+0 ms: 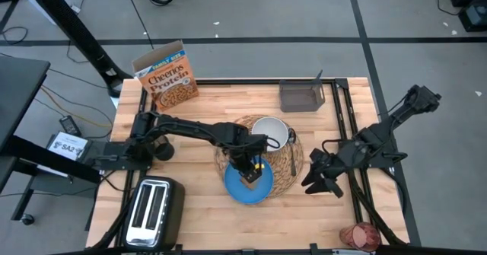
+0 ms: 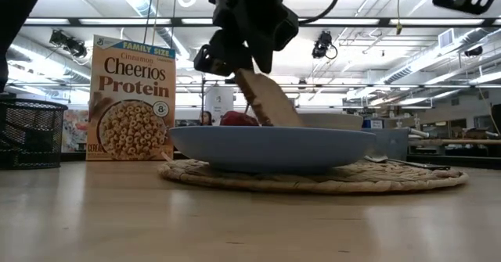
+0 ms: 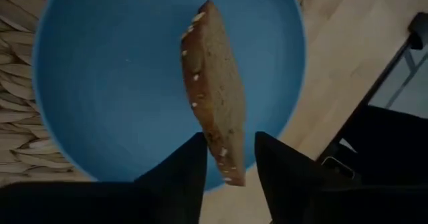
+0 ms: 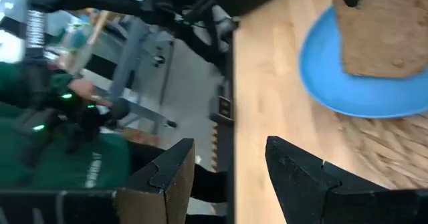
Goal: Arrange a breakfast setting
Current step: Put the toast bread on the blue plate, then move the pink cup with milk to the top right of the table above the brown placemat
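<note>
A toast slice (image 3: 214, 83) stands on edge over the blue plate (image 1: 236, 188), which lies on the round straw placemat (image 1: 285, 175). My left gripper (image 3: 229, 157) is above the toast, pointing steeply down, its fingers open on either side of the toast's upper end. On the mat behind the plate are the white bowl (image 1: 268, 129) and, beside it, the spoon (image 1: 294, 152). A red apple (image 2: 239, 120) peeks over the plate's rim. My right gripper (image 4: 227, 157) hangs open and empty over the table's right part. My left gripper's fingers stand on either side of the toast's upper end (image 3: 231, 167), coming from above. Blue plate shows between the toast and one finger (image 3: 281, 164). Whether the other finger still touches it, I cannot tell. The toast (image 2: 270, 98) stands tilted, its lower end behind the plate's rim.
The Cheerios box (image 1: 166, 76) stands at the far left corner, a dark mesh basket (image 1: 300, 97) at the far edge. A toaster (image 1: 152, 213) sits at the near left, the pink glass (image 1: 361, 236) at the near right. A person in green shows beyond the table's edge.
</note>
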